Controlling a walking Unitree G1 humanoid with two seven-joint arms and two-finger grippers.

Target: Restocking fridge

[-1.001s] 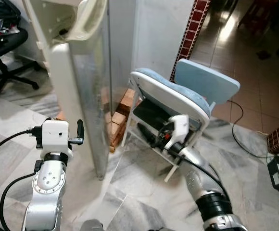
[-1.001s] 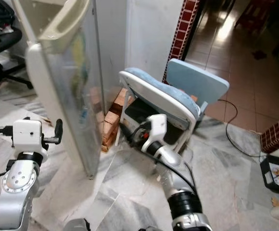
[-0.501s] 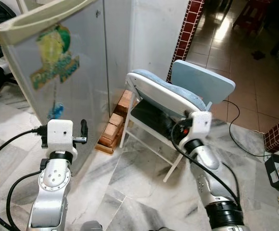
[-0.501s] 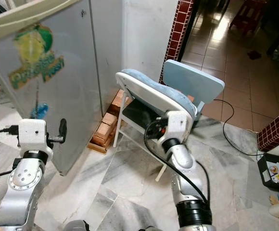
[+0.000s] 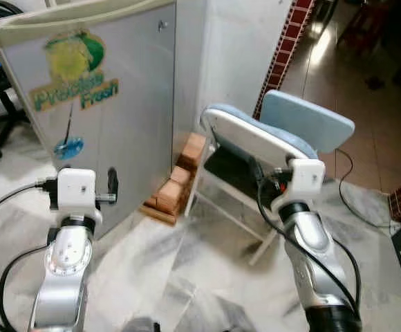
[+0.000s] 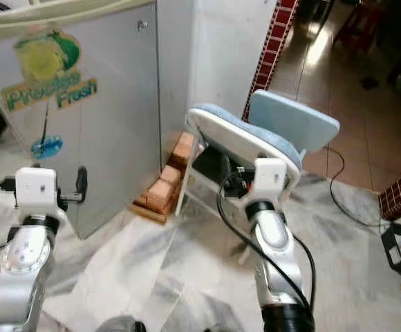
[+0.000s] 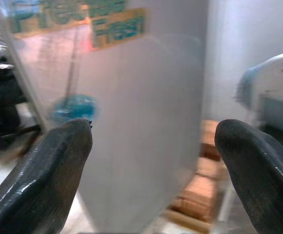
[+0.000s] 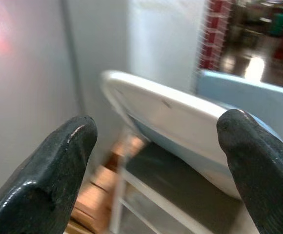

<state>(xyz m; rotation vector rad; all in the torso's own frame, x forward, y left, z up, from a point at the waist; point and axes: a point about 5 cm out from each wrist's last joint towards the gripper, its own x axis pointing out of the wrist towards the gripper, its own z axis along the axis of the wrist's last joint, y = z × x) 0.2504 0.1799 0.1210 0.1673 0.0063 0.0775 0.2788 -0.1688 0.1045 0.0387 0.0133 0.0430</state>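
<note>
Left eye view: the fridge door (image 5: 110, 104) is seen upright, its sticker face turned toward the robot, hanging above the marble floor (image 5: 187, 277) beside stacked bricks (image 5: 176, 187). The left gripper (image 7: 151, 161) is held before it, fingers apart, empty. The right gripper (image 8: 156, 165), likewise spread, is pointed at a folded blue chair (image 5: 283, 138).

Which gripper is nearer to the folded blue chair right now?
Right. The right gripper is raised just in front of the folded blue chair, fingers open toward its seat. The left gripper is open facing the fridge door, across the bricks from the chair.
</note>
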